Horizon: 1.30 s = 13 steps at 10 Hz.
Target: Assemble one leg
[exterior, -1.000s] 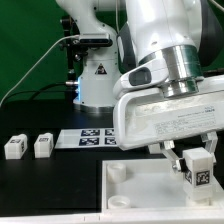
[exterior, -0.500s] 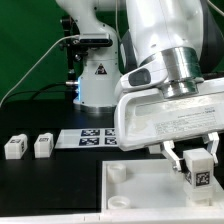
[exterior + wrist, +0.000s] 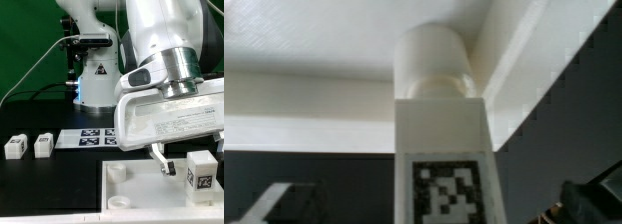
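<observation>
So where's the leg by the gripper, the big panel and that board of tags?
Leg (image 3: 201, 172): exterior view, front face above its tag.
Panel (image 3: 145, 195): exterior view, bare top surface.
Marker board (image 3: 88, 138): exterior view, middle of its tagged top.

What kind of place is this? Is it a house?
Probably a robot lab bench, not a home: a white robot arm over a black table, a green backdrop, and a marker board of tags.
</observation>
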Motion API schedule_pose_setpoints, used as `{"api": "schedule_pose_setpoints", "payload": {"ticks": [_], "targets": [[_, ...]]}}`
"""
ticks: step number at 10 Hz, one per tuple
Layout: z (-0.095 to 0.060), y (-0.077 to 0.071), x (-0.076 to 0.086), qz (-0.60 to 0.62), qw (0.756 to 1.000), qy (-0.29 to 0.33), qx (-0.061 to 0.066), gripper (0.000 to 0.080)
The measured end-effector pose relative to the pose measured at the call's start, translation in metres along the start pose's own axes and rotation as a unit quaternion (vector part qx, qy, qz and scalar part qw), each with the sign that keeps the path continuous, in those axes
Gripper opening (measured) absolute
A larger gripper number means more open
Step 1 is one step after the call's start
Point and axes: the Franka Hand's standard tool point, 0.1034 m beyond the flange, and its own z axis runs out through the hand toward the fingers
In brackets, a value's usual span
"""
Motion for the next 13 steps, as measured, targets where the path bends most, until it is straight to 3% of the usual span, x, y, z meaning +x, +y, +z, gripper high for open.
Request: {"api": "schedule_pose_setpoints", "payload": {"ticks": [5, 7, 9, 12, 13], "targets": [[0.0, -0.001, 0.001, 0.001, 1.0, -0.002, 0.001, 0.0649], [-0.023, -0.006, 0.022, 0.001, 1.0, -0.029, 0.006, 0.0649], [-0.027, -0.01, 0.031, 0.002, 0.998, -0.067, 0.014, 0.0649], [-0.023, -0.01, 0.02, 0.007, 0.977, -0.209, 0.034, 0.0649], [-0.019, -0.01, 0.02, 0.008, 0.972, -0.231, 0.039, 0.0649]]}}
